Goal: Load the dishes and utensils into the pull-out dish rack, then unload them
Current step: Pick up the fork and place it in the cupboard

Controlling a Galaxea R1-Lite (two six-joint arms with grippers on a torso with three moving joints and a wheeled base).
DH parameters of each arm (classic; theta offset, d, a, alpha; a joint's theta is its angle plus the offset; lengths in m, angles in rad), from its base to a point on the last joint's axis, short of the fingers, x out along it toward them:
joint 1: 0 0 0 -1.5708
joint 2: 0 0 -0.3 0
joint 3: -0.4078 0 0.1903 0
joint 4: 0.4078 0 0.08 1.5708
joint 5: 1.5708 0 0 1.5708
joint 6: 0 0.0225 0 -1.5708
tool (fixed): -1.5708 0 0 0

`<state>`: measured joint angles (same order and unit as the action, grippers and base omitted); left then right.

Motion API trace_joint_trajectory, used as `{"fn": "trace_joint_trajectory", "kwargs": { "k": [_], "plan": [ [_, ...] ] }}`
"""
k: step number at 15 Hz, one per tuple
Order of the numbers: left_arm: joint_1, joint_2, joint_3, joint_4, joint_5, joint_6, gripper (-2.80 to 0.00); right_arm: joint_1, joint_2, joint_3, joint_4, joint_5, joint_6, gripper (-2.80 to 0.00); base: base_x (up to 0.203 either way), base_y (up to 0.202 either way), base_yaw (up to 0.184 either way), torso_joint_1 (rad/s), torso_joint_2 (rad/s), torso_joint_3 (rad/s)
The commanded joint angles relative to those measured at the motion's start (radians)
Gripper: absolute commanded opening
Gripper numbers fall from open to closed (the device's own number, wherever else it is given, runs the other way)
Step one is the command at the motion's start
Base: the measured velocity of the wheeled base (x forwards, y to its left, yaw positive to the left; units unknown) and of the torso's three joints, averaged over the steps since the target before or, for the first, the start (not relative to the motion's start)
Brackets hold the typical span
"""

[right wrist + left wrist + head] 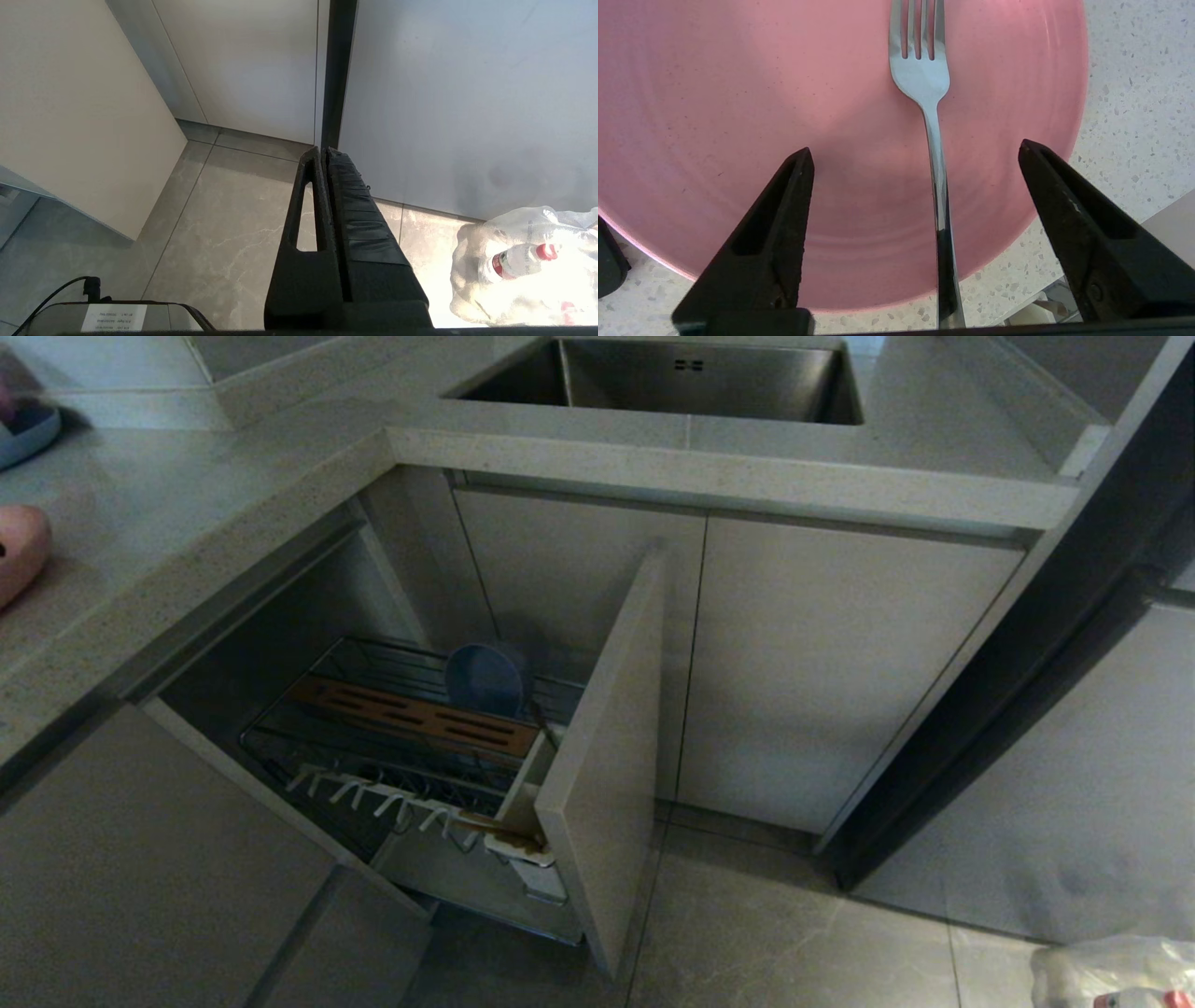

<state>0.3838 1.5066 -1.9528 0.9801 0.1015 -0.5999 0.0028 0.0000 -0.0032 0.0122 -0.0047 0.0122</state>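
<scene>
Small silver metal fork [935,140] lies flat on the large salmon-pink round plate [738,116], on the speckled countertop [1134,93]. Left gripper [915,154] above it, jaws spread wide, straddling the handle without touching. Blue-grey bowl [485,679] stands in the pulled-out dark wire dish rack [373,747]. Right gripper [322,156] parked over floor tiles, jaws pressed together.

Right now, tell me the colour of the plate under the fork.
Salmon pink plate, clearest in the left wrist view, with the silver fork lying on it.
</scene>
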Motion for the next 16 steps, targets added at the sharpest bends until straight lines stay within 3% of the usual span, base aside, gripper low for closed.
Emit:
{"fn": "trace_joint_trajectory", "kwargs": {
  "k": [1,6,7,8,16],
  "plan": [
    [-0.002,0.012,0.002,0.008,0.001,-0.005,0.00,0.000,0.000,0.000,0.000,0.000,-0.001,-2.80,0.000,0.000,0.000,0.000,0.00,0.000],
    [0.000,0.018,0.002,0.009,0.001,-0.003,0.00,0.000,0.000,0.000,0.000,0.000,0.000,-2.80,0.000,0.000,0.000,0.000,0.00,0.000],
    [0.000,0.018,0.002,0.011,0.001,-0.003,-2.49,0.000,0.001,0.000,0.000,0.000,0.000,-2.80,0.000,0.000,0.000,0.000,0.00,0.000],
    [0.000,0.018,0.002,0.014,0.001,-0.003,-2.80,0.000,0.000,0.000,0.000,0.000,0.000,-2.80,0.000,0.000,0.000,0.000,0.00,0.000],
    [0.000,0.017,0.002,0.014,0.001,-0.005,-2.80,0.000,0.001,0.000,0.000,0.000,0.000,-2.80,0.000,0.000,0.000,0.000,0.00,0.000]
  ]
}}
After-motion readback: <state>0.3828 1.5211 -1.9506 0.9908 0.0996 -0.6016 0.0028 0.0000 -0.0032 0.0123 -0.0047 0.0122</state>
